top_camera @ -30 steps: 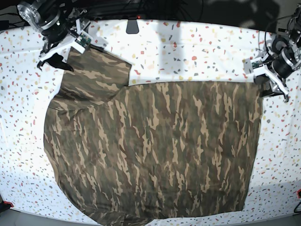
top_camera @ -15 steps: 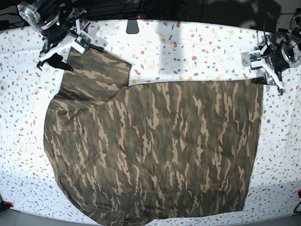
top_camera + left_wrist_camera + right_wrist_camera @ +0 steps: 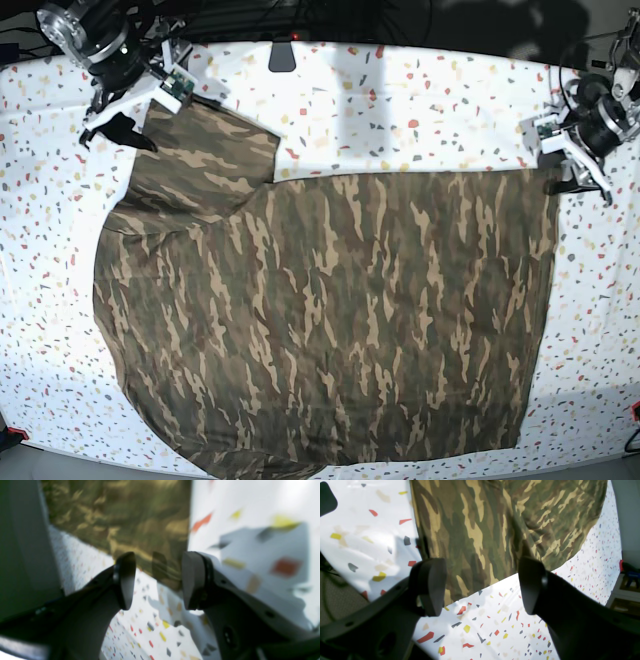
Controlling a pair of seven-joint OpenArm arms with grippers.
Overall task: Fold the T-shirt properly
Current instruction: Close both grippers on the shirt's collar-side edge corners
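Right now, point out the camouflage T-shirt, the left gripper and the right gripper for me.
T-shirt [image 3: 340, 320]: base view, middle of the spread cloth.
Left gripper [image 3: 156, 580]: left wrist view, midway between its fingertips, open over the shirt's corner.
Right gripper [image 3: 482, 585]: right wrist view, midway between its fingertips, open over the shirt's edge.

Shirt spread on the cloth

The T-shirt lay on the speckled cloth; the right gripper stood beside its far-left sleeve, the left gripper beside its far-right corner.

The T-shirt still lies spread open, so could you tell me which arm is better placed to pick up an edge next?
Probably the left. Its open pincer straddles the T-shirt corner, while the right pincer, also open, frames the sleeve hem more loosely.
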